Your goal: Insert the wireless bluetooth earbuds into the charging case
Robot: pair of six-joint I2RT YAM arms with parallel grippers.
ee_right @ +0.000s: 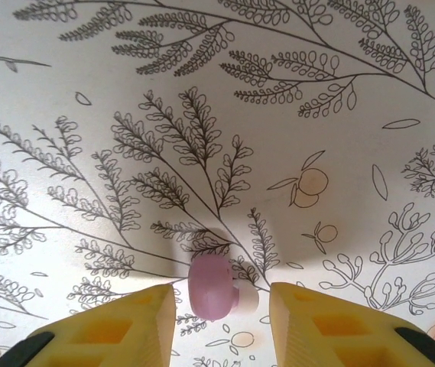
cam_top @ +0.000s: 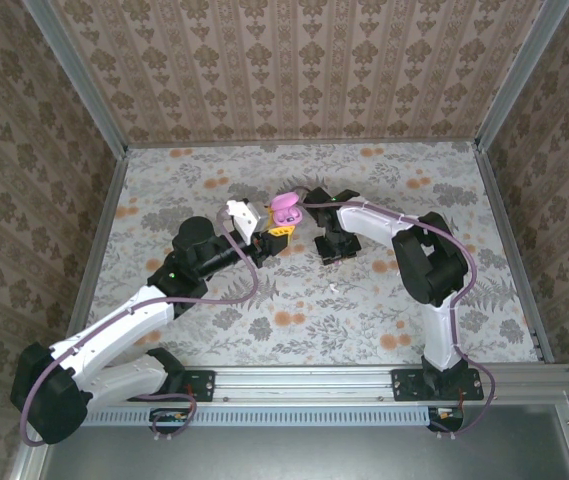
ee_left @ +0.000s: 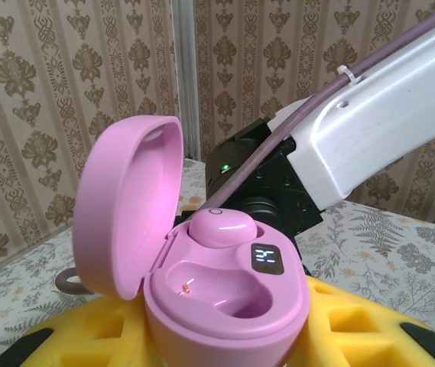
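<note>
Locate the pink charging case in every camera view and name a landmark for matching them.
Top external: charging case at centre, held by the left gripper.
Left wrist: charging case at lower centre, lid tipped left, seated earbud in the far socket.
Right wrist: aimed at the tablecloth, a loose earbud between the right gripper fingers.
Landmark: the white right arm, behind the case in the left wrist view.

The charging case [ee_left: 225,310] sits in the left pincer [cam_top: 276,233], one earbud [ee_left: 221,227] in its upper well. A second earbud [ee_right: 211,287] lies on the table [ee_right: 316,92] between the fingers [ee_right: 125,329] of the right pincer [ee_right: 222,310].
</note>
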